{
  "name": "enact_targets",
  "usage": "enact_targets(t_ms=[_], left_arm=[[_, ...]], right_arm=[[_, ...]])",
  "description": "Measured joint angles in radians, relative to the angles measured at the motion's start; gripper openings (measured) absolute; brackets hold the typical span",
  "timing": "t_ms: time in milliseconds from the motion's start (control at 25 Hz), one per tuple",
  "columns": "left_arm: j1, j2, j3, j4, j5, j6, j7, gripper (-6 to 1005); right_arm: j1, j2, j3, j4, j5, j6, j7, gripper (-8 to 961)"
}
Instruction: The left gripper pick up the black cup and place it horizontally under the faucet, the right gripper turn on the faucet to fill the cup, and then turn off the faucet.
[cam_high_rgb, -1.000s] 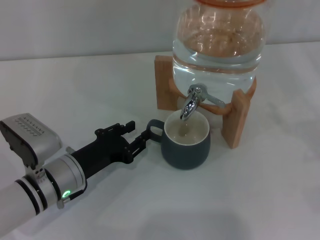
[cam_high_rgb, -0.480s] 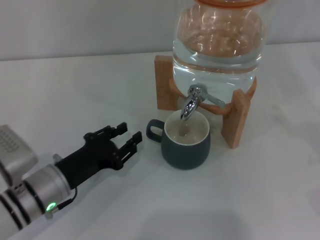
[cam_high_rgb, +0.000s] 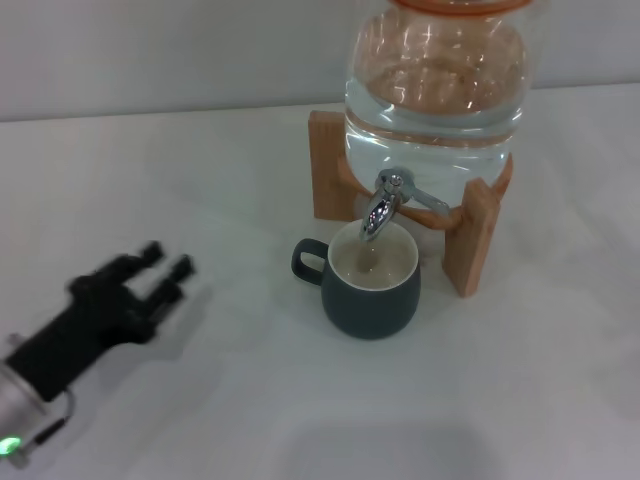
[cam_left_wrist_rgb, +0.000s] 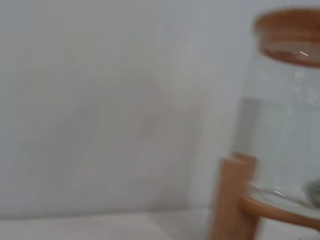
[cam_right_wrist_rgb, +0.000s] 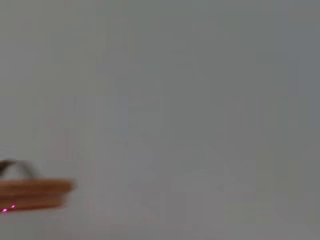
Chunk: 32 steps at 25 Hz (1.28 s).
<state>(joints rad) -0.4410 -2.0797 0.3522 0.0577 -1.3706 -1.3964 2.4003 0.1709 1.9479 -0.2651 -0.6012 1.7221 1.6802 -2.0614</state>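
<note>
Left tool (cam_high_rgb: 160, 272) low over the counter (cam_high_rgb: 230, 170), fingers apparently spread, holding nothing. Well beyond its tips, cup (cam_high_rgb: 372, 280) upright under the faucet (cam_high_rgb: 385, 203). From the left wrist, only jar (cam_left_wrist_rgb: 280, 130) and stand (cam_left_wrist_rgb: 232, 197); cup hidden there. Right tool unseen anywhere.

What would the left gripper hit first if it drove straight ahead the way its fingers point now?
Probably the wooden stand under the glass jar. The left gripper sits open over the table, fingers aimed up-right, a line that seems to pass behind the black cup. Depth is unclear, so it might clip the cup's handle.
</note>
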Motion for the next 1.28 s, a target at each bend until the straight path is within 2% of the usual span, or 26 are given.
enact_targets(t_ms=[200,320,360,520,560,600,760,840,880,1280], left_arm=[[0.051,0.001,0.000,0.049,-0.143,-0.011,-0.029,459],[0.075,0.001,0.000,0.079,-0.216,-0.009,-0.045,459],[0.080,0.001,0.000,0.087,-0.243,-0.009,-0.047,459],[0.088,0.001,0.001,0.089,-0.314,-0.001,-0.047,460],[0.089,0.000,0.001,0.090,-0.334,0.002,-0.047,460],[0.089,0.000,0.001,0.090,-0.334,0.002,-0.047,460],[0.090,-0.001,0.001,0.090,-0.345,0.004,-0.047,460],[0.091,-0.002,0.001,0.087,-0.347,0.004,-0.047,460],[0.092,-0.003,0.001,0.084,-0.348,0.003,-0.047,460],[0.112,-0.005,0.001,0.082,-0.349,-0.005,-0.047,460]], right_arm=[[0.000,-0.017,-0.078,-0.082,-0.087,0.099,0.108,856],[-0.009,-0.015,-0.209,-0.176,-0.096,0.134,0.188,856],[-0.010,-0.014,-0.224,-0.188,-0.096,0.136,0.196,856],[-0.010,0.005,-0.373,-0.299,-0.096,0.145,0.281,856],[0.000,0.021,-0.428,-0.332,-0.096,0.144,0.304,856],[0.000,0.021,-0.428,-0.332,-0.096,0.144,0.304,856],[0.035,0.046,-0.488,-0.353,-0.113,0.140,0.331,856],[0.056,0.051,-0.523,-0.354,-0.126,0.135,0.345,855],[0.073,0.052,-0.565,-0.349,-0.133,0.118,0.359,855],[0.090,0.054,-0.672,-0.344,-0.135,0.013,0.395,855]])
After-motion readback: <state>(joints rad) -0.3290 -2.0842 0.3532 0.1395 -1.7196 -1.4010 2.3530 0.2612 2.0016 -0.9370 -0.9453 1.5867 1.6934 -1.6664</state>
